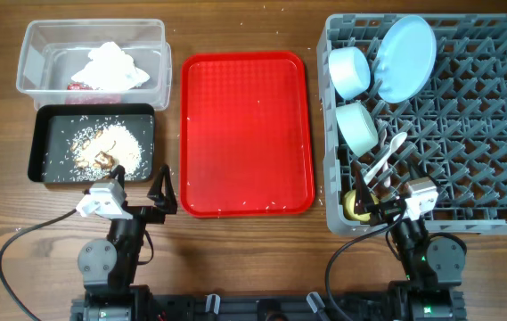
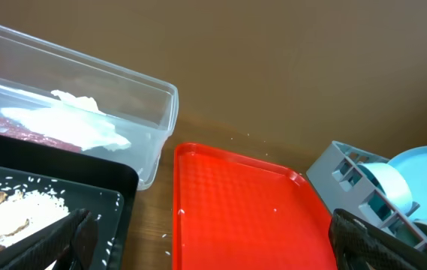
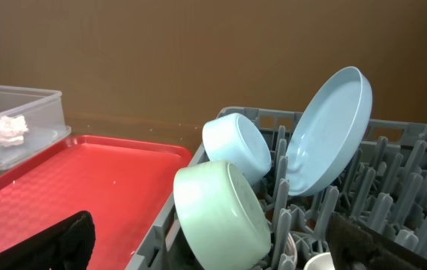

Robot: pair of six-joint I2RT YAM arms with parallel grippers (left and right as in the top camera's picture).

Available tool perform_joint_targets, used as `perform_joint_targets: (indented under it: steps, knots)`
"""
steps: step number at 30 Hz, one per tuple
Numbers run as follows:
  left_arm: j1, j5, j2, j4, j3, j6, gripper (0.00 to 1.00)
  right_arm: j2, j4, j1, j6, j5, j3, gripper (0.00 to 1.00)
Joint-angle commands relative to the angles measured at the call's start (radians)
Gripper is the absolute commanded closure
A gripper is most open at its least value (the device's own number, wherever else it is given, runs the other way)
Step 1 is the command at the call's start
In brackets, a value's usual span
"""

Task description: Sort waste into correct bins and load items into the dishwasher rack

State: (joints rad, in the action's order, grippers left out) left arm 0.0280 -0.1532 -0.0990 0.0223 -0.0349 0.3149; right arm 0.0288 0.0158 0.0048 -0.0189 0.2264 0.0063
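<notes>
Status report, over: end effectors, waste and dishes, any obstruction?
Left end effector open, empty; right end effector open, empty. Napkin, wrapper in clear tub; scraps in black tray. Plate, blue bowl, mint bowl, cup, cutlery in rack. No obstruction seen.

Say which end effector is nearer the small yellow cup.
Right. The right end effector hovers beside the small yellow cup in a corner of the large grey plastic rack; the left end effector is beyond the flat red serving tray, by the shallow black rectangular tray.

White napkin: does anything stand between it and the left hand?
Yes. The black tray with food scraps lies between the open left hand and the clear tub, whose wall surrounds the white napkin.
</notes>
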Motion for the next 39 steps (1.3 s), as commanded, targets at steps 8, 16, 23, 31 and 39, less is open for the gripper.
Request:
perform_joint_targets:
  steps: [8, 16, 23, 31, 39]
  knots:
    - [-0.005, 0.017, 0.096, -0.087, 0.029, -0.023, 0.0, 0.0, 0.002, -0.004, 0.019, -0.013, -0.001, 0.0]
    - [-0.005, 0.016, 0.096, -0.087, 0.029, -0.023, 0.0, 0.0, 0.002, -0.004, 0.019, -0.013, -0.001, 0.0]
    - [-0.005, 0.017, 0.096, -0.087, 0.029, -0.023, 0.0, 0.0, 0.002, -0.004, 0.019, -0.013, -0.001, 0.0]
    - [-0.005, 0.016, 0.096, -0.087, 0.029, -0.023, 0.0, 0.001, 0.002, -0.004, 0.019, -0.013, -0.001, 0.0]
    - [-0.005, 0.017, 0.096, -0.087, 0.029, -0.023, 0.0, 0.001, 0.002, -0.004, 0.019, -0.013, -0.001, 0.0]
